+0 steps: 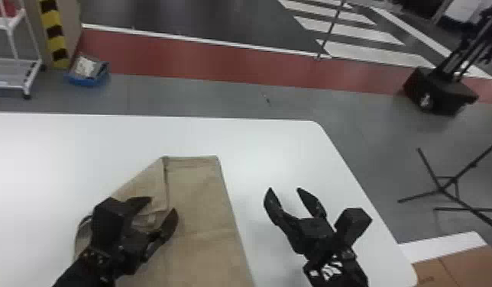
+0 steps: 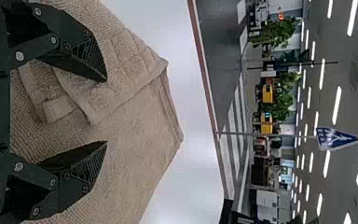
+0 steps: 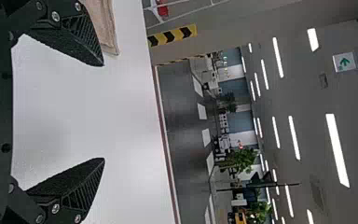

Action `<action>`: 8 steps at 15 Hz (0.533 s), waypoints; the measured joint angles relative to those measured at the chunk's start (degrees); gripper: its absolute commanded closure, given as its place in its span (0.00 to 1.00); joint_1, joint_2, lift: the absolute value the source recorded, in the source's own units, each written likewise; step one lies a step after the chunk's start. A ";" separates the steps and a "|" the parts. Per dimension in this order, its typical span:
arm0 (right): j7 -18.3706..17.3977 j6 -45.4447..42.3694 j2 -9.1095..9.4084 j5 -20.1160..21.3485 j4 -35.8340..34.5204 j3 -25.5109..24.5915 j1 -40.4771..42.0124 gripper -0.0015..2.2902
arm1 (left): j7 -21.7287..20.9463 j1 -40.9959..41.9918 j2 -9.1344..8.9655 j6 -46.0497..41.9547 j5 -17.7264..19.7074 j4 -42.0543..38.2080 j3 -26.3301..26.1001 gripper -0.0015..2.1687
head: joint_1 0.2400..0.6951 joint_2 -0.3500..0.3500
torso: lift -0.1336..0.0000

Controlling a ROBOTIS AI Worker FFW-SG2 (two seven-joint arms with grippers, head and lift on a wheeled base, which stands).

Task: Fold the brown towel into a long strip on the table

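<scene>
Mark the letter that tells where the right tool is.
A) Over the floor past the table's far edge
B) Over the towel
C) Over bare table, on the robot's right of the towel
C: in the head view, the right tool is over the white table, with bare surface between it and the brown towel.

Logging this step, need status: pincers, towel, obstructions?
Left pincer open over towel. Right pincer open, above table beside towel. Towel partly folded, left side turned over. No obstruction seen.
</scene>
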 measured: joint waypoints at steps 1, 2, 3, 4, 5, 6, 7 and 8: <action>0.00 -0.04 0.00 -0.03 0.08 0.00 -0.06 0.08 | 0.04 0.00 -0.02 -0.03 -0.06 0.14 0.00 0.30 | 1.00 0.04 | 0.08; 0.00 -0.05 0.00 -0.06 0.12 0.00 -0.09 0.08 | 0.10 -0.02 -0.04 -0.06 -0.07 0.28 0.00 0.30 | 1.00 0.04 | 0.08; 0.00 -0.05 0.00 -0.11 0.14 0.00 -0.09 0.08 | 0.18 -0.06 -0.05 -0.08 -0.08 0.41 0.00 0.30 | 1.00 0.04 | 0.08; 0.05 -0.08 -0.03 -0.30 0.21 -0.01 -0.09 0.08 | 0.38 -0.09 -0.05 -0.09 -0.08 0.45 0.00 0.26 | 1.00 0.04 | 0.08; 0.13 -0.19 -0.11 -0.56 0.36 -0.07 -0.09 0.08 | 1.30 -0.09 -0.05 -0.16 -0.09 0.44 -0.06 0.26 | 1.00 0.04 | 0.08; 0.17 -0.38 -0.21 -0.81 0.56 -0.16 -0.12 0.08 | 2.59 -0.05 0.01 -0.58 -0.13 0.29 -0.32 0.24 | 1.00 0.04 | 0.08; 0.17 -0.51 -0.29 -0.98 0.75 -0.22 -0.17 0.08 | 3.60 0.18 0.16 -1.85 -0.15 0.04 -0.55 0.23 | 1.00 0.04 | 0.08; 0.18 -0.56 -0.41 -1.10 0.89 -0.25 -0.22 0.08 | 4.20 0.49 0.25 -3.59 -0.19 -0.15 -0.65 0.23 | 1.00 0.04 | 0.08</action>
